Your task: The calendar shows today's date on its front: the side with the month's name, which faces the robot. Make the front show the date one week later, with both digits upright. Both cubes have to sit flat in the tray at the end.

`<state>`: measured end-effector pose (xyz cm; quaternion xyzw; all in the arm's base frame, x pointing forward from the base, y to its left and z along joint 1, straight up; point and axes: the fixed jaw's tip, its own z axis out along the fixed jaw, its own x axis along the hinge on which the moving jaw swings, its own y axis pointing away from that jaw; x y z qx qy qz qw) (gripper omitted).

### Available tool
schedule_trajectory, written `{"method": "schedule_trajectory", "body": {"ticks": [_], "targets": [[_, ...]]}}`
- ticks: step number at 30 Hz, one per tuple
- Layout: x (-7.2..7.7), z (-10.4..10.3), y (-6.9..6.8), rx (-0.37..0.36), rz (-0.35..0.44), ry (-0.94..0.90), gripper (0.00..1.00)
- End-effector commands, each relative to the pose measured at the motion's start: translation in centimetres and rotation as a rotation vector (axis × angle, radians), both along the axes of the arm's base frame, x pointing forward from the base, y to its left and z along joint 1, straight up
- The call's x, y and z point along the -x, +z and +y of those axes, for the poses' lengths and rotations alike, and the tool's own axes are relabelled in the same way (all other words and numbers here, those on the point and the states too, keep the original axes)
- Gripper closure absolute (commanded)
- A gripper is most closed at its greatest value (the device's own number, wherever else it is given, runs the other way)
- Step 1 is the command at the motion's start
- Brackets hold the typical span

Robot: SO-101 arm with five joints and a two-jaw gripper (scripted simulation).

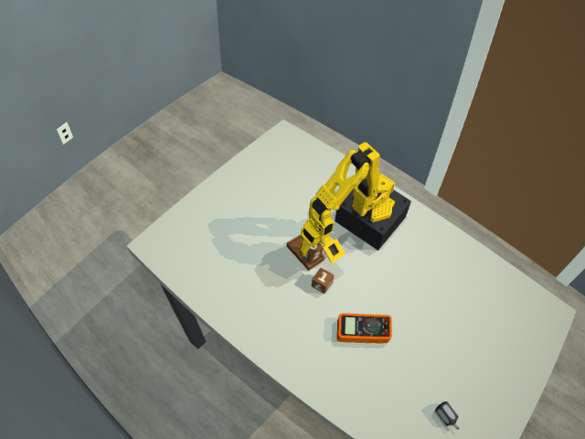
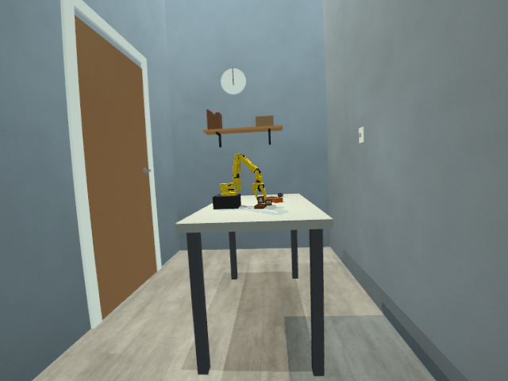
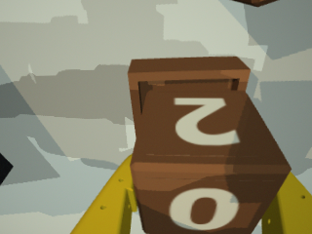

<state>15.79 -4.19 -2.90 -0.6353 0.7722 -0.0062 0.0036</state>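
Observation:
My gripper (image 1: 315, 249) is shut on a brown wooden cube (image 3: 210, 161) that shows a white 0 on its upper face and a white 2 on a side face. I hold it just over the brown wooden tray (image 3: 187, 80), whose rim and empty slot show behind the cube. In the top view the tray (image 1: 301, 256) lies on the table in front of the arm's black base. A second brown cube (image 1: 323, 280) with a white 1 on top lies on the table just beside the tray, outside it. My yellow fingers show at both bottom corners of the wrist view.
An orange multimeter (image 1: 364, 327) lies on the table further from the base. A small dark clip-like object (image 1: 447, 414) lies near the table's far corner. The arm's black base (image 1: 373, 216) stands close behind the tray.

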Motion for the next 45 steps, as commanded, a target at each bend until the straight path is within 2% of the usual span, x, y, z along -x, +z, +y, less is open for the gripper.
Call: {"method": "schedule_trajectory", "body": {"ticks": [1,34,45], "targets": [[0.5,0.2,-0.4,-0.007,0.020,-0.005,1.00],[0.5,0.2,-1.4,-0.007,0.020,-0.008,1.00],[0.5,0.2,-1.4,-0.007,0.020,-0.008,0.76]]}}
